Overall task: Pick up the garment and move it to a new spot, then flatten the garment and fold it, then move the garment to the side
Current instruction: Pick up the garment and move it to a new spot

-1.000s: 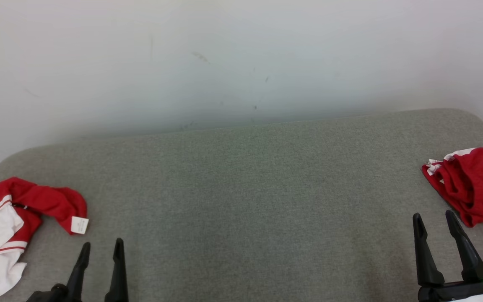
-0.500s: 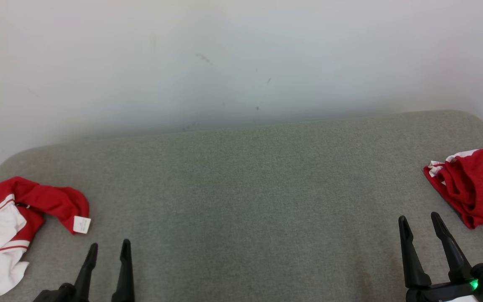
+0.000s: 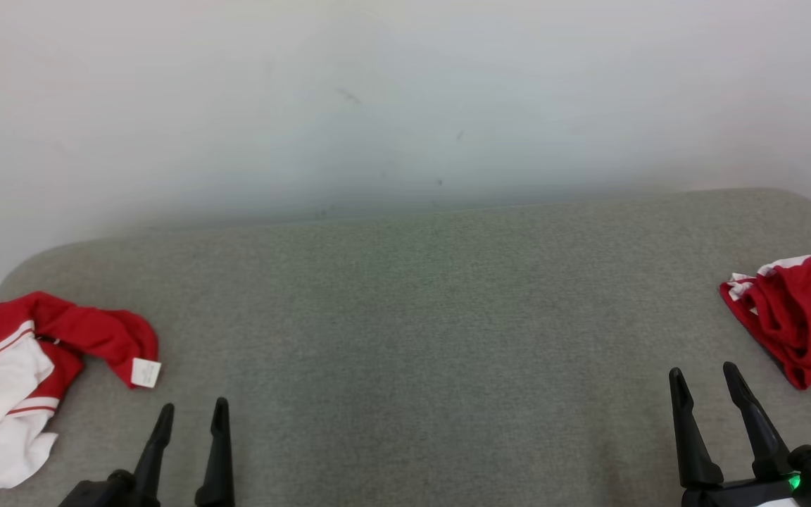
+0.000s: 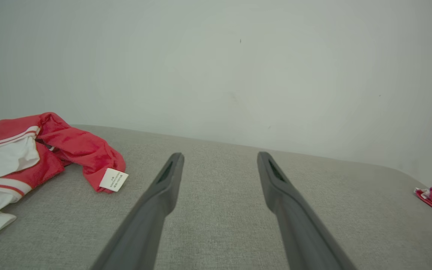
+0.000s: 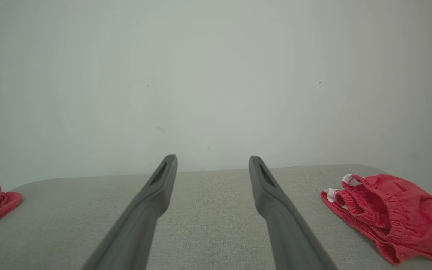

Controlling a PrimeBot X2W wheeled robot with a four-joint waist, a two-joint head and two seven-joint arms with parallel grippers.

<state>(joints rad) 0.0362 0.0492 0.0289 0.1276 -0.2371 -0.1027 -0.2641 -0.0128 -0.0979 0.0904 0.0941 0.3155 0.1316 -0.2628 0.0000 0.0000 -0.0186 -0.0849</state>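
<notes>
Claws come nearest: the left claw (image 3: 193, 407) and the right claw (image 3: 702, 372) both hover low over the grey padded counter (image 3: 419, 317), fingers apart and holding nothing. Beyond them, a crumpled red-and-white garment (image 3: 39, 345) lies at the counter's left end and a bunched red garment (image 3: 800, 317) at its right end, well apart. A pale wall (image 3: 405, 91) stands behind. The pick-up looks not yet begun; next, one claw must reach its nearer garment, settle onto a fold and pinch.

Left gripper (image 3: 193, 407), right gripper (image 3: 702, 370): long tapered black fingers (image 4: 156, 202), slotted tips; green light (image 3: 794, 482) on right base.
</notes>
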